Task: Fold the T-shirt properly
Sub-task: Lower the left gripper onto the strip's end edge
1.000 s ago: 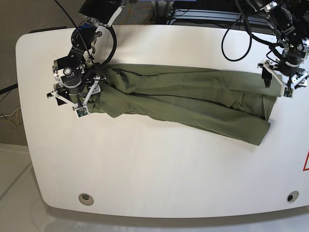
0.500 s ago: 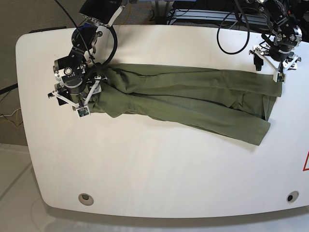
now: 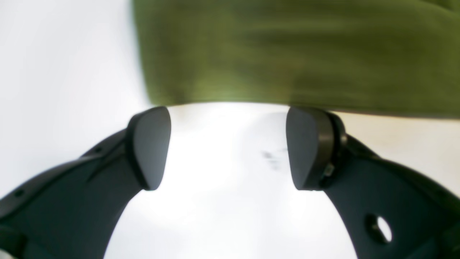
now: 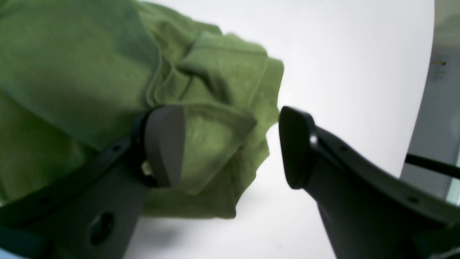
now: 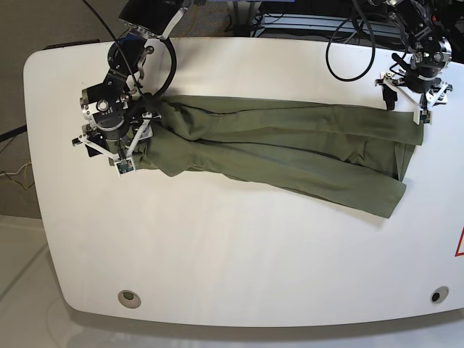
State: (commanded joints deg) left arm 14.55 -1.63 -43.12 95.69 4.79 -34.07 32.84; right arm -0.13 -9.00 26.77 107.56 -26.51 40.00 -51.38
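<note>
The olive-green T-shirt (image 5: pixel 275 148) lies on the white table (image 5: pixel 217 275) as a long, creased band running left to right. My right gripper (image 5: pixel 109 154) is at the band's bunched left end. In the right wrist view this gripper (image 4: pixel 230 145) is open, with a folded lump of T-shirt (image 4: pixel 215 90) reaching in between its fingers. My left gripper (image 5: pixel 404 107) hovers at the band's far right corner. In the left wrist view it (image 3: pixel 228 147) is open over bare table, and the T-shirt (image 3: pixel 287 54) edge lies just beyond its fingertips.
Black cables (image 5: pixel 348 58) loop over the table's back edge near the left arm. Two round holes (image 5: pixel 129 297) (image 5: pixel 435 295) sit near the front edge. A red mark (image 5: pixel 460 243) shows at the right edge.
My left gripper has come off the shirt's right end and moved toward the back of the table, now standing at the band's far corner. The right gripper and the cloth have hardly moved.
</note>
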